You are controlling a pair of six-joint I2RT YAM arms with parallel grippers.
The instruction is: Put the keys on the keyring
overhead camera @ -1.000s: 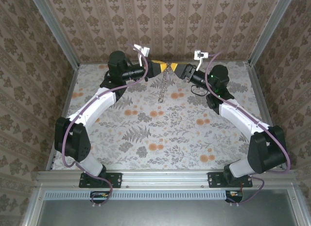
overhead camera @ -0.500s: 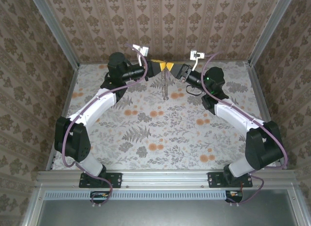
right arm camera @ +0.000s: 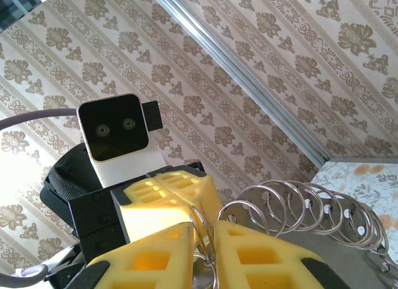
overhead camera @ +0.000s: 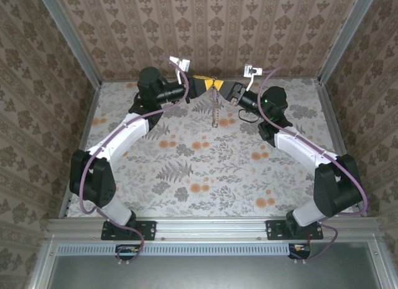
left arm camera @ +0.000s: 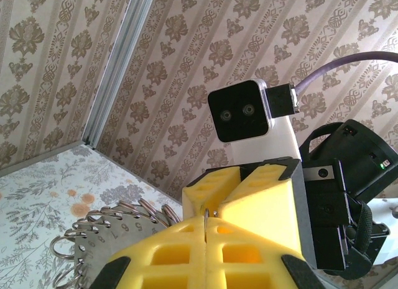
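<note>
Right gripper [overhead camera: 220,86] moved in against left gripper [overhead camera: 210,84], left pinched shut on keyring [overhead camera: 215,110], right still closing on it, silver linked split rings dangling below left gripper.

Left gripper [overhead camera: 207,84] and right gripper [overhead camera: 222,86] are tip to tip above the table [overhead camera: 186,171], over the middle of its far edge. The keyring [overhead camera: 214,109] hangs from where the tips meet, toward the table centre. Left wrist view: rings left of own pads. Right wrist view: rings right of own pads.
</note>
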